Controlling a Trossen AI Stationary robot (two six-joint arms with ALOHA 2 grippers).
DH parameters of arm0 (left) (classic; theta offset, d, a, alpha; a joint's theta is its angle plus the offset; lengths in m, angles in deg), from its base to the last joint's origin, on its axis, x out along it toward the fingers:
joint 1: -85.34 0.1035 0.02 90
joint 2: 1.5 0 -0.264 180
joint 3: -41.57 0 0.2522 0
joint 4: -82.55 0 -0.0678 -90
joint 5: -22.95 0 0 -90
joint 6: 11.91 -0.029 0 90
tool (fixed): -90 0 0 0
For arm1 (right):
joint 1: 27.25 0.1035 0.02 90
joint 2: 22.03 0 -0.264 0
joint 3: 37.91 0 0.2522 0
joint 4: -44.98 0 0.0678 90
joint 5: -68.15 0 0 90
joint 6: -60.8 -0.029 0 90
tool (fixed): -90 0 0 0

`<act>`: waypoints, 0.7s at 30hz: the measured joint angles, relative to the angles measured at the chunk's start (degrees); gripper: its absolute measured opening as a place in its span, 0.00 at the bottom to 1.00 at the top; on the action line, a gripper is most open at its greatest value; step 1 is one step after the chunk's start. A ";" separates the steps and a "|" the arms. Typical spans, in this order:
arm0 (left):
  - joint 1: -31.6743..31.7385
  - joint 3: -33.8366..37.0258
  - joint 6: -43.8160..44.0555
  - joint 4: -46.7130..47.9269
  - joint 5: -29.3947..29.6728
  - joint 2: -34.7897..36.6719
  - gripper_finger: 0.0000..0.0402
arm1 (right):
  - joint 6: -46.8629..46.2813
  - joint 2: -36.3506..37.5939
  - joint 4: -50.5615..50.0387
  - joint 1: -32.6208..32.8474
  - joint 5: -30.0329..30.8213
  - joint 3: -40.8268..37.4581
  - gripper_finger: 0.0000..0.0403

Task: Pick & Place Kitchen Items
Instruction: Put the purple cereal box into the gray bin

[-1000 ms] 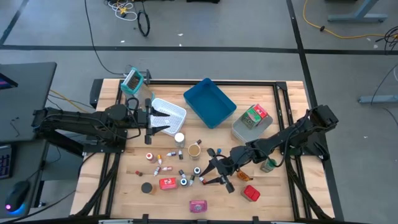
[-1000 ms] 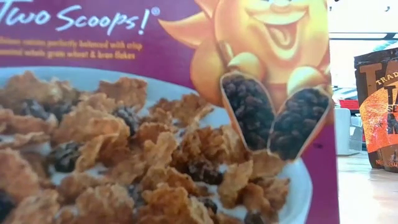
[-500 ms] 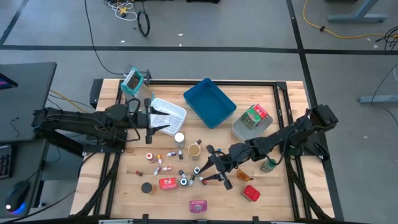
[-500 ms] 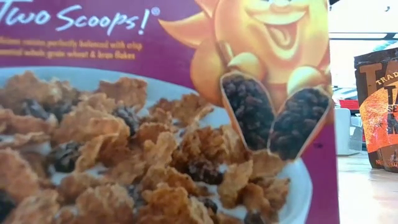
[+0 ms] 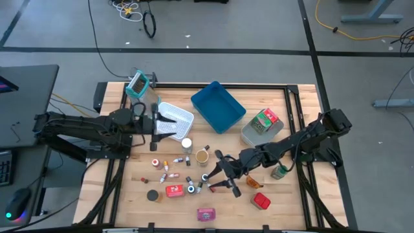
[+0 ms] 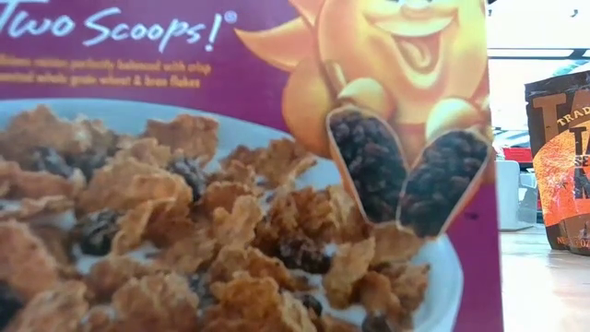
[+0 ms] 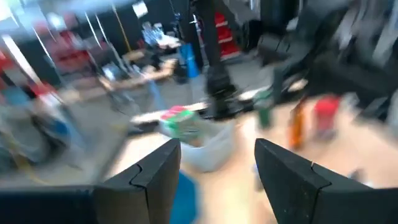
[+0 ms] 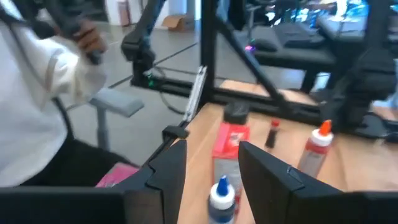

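From my remote seat, the left pincer [image 5: 169, 127] hangs with its fingers spread and empty over the white mesh basket [image 5: 174, 119] at the back left of the worktop [image 5: 294, 200]. Its wrist camera is smeared; I can make out only a green and red packet [image 7: 178, 118] in a grey bin [image 7: 208, 144] and a few upright bottles I cannot identify.

The blue tray [image 5: 218, 106] sits just right of the basket. In front of both, the kitchen items lie scattered: a white-capped jar [image 5: 186, 144], a brown-lidded jar [image 5: 202, 156], several tiny bottles [image 5: 164, 167] too small to tell apart, a black cap [image 5: 152, 195], a red tin [image 5: 173, 190] and a pink packet [image 5: 206, 213] near the front edge.

The right pincer [image 5: 216, 172] is well above the middle of this scatter, fingers apart and holding nothing I can see. Between its fingers the wrist camera shows a blue-capped white bottle [image 8: 221, 193], a red packet [image 8: 229, 144] and a red-tipped white bottle [image 8: 317, 147]; a person's white sleeve [image 8: 37, 93] shows beyond the worktop edge.

Further right, the arm partly hides an orange bottle [image 5: 253, 182] and a green jar [image 5: 279, 171]; a red packet [image 5: 261, 201] lies in front of them.

The low camera is almost wholly blocked by a cereal box [image 6: 240, 166], with a brown bag [image 6: 559, 157] cut off at the frame edge.
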 joint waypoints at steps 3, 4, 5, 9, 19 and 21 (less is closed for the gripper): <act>0.01 0.00 8.43 -0.04 -0.19 0.00 0.54 | 2.10 -0.02 0.05 -0.04 5.65 0.00 0.39; 0.01 0.00 9.57 -0.05 0.28 0.00 0.54 | 3.49 -0.02 0.43 -0.04 8.19 0.00 0.39; 0.01 0.00 10.07 -0.05 0.67 0.00 0.54 | 4.48 -0.02 0.61 -0.04 10.41 0.00 0.39; 0.01 0.00 10.26 -0.05 1.99 0.00 0.54 | 2.05 -0.02 0.79 -0.11 13.61 0.00 0.39; 0.01 0.00 10.96 -0.01 2.02 0.00 0.54 | -10.34 -5.50 15.88 2.91 -4.15 0.00 0.40; 0.01 0.00 12.16 0.01 1.99 0.00 0.54 | -12.84 -8.05 18.58 3.74 -4.07 0.63 0.42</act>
